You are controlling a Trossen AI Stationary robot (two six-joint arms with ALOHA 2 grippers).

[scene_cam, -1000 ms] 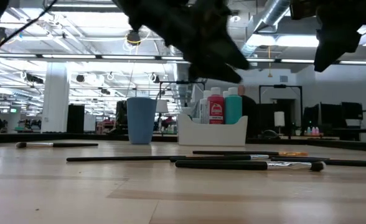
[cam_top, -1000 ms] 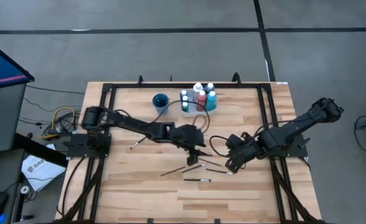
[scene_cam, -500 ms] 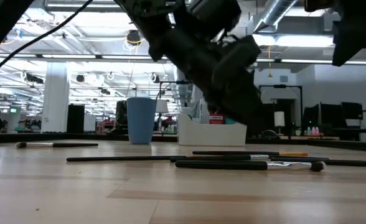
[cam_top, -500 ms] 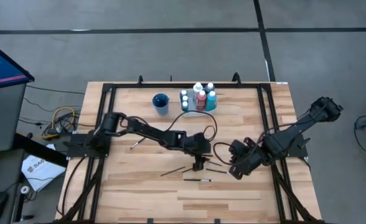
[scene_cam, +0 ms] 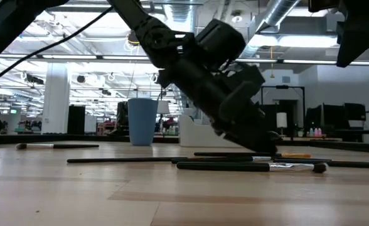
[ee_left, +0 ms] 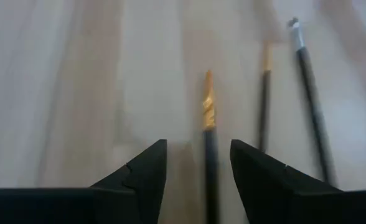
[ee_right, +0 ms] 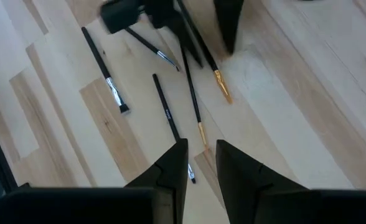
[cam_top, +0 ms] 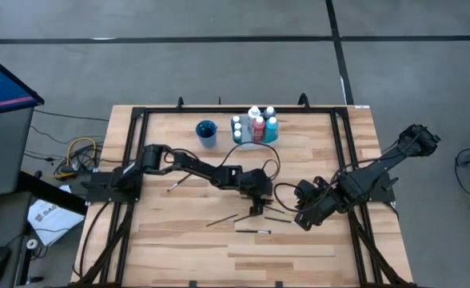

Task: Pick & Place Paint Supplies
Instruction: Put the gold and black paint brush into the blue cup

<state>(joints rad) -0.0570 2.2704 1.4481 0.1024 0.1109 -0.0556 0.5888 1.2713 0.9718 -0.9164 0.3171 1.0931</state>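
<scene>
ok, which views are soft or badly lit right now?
Left wrist view: blurred throughout, the gold-ferruled paintbrush between the left hand's fingers smeared. Low view: bright ceiling lights backlight the left arm into silhouette. Right wrist view: brushes sharp, the left hand soft. High view: evenly lit.

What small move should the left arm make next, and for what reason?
Probably close the fingers. The left gripper is down at the table, its fingers open on either side of the gold-ferruled paintbrush, so the brush looks ready to be pinched.
</scene>
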